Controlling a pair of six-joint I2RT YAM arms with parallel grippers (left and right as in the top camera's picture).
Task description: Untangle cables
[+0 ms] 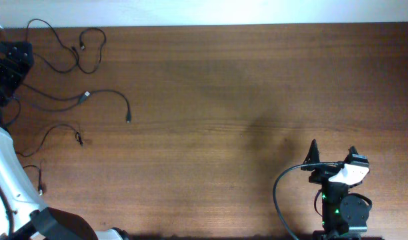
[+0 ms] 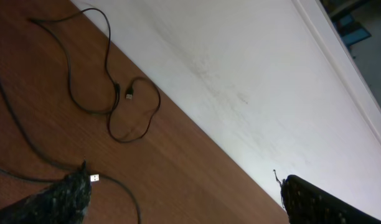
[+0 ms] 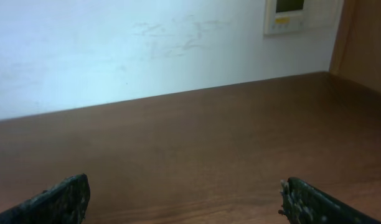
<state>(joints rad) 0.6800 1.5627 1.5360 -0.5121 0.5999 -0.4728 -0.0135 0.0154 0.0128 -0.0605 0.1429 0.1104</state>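
The cables lie as separate black strands at the table's far left. A looped cable (image 1: 91,53) is by the back edge and also shows in the left wrist view (image 2: 116,93). A cable with a silver plug (image 1: 87,96) arcs to the right, and its plug (image 2: 95,178) lies on the table, well below my left gripper. A short cable (image 1: 61,128) and another (image 1: 40,177) lie nearer the front. My left gripper (image 1: 11,59) (image 2: 184,199) is open and empty near the back-left corner, just left of the cables. My right gripper (image 1: 333,155) (image 3: 190,199) is open and empty at the front right, far from them.
A white wall (image 2: 240,62) runs along the table's back edge. A wall control panel (image 3: 290,14) hangs above the far side. The white left arm body (image 1: 7,180) stands at the front left, next to the nearest short cable.
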